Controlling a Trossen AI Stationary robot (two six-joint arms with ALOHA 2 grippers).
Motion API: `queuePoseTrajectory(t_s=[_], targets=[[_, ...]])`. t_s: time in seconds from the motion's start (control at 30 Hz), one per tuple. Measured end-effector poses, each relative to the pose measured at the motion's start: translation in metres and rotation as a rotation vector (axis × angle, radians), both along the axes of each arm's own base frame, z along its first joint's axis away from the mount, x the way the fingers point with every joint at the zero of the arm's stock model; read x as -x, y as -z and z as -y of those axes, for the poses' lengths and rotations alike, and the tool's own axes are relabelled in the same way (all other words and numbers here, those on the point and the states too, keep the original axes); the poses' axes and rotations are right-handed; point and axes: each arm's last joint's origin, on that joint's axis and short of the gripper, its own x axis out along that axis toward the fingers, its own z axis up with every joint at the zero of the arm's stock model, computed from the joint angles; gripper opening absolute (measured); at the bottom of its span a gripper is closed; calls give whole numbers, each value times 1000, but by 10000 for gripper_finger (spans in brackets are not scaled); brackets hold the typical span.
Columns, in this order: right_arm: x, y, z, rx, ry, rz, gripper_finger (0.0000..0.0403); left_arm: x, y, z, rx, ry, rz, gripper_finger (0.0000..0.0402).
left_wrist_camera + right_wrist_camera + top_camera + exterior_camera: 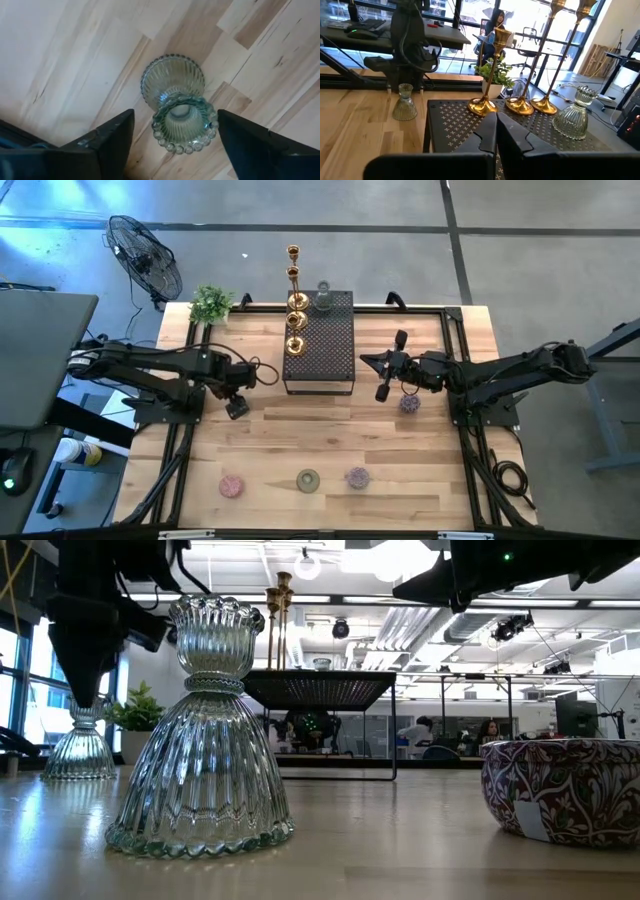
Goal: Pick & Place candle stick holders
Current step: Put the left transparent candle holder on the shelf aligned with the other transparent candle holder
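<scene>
A clear-green ribbed glass holder (177,107) stands upright on its flared base on the table at the left; it also shows in the low view (80,740). My left gripper (180,145) is open above it, pointing down, with a finger on either side of its cup and apart from it; it also shows in the high view (236,406). My right gripper (496,131) is shut and empty, in the air by the right side of the black perforated box (320,345). Gold candlesticks (520,102) and a clear glass holder (574,117) stand on the box.
Pink (232,485), green (307,480) and purple (357,477) holders stand near the table's front edge. Another purple holder (409,403) sits under my right arm. A potted plant (211,303) stands at the far left corner. Bare wood lies at the table's middle.
</scene>
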Motion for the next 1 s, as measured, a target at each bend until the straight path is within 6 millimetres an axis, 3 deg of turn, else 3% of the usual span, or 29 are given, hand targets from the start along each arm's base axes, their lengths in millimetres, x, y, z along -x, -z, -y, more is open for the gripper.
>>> queuePoseTrajectory(t_s=[0.3,0.53,0.67,0.8,1.0], targets=[[0,0,0,13,-1,-5,2,-2,0,2,34,14,20,185],[0,0,0,16,7,-6,2,-19,-30,26,63,137,189,171],[0,0,0,16,9,-6,1,-40,-41,47,41,200,308,174],[0,0,0,16,9,-6,1,-72,-38,66,-8,283,360,174],[0,1,0,15,9,-15,2,-131,-33,72,-99,437,421,174]])
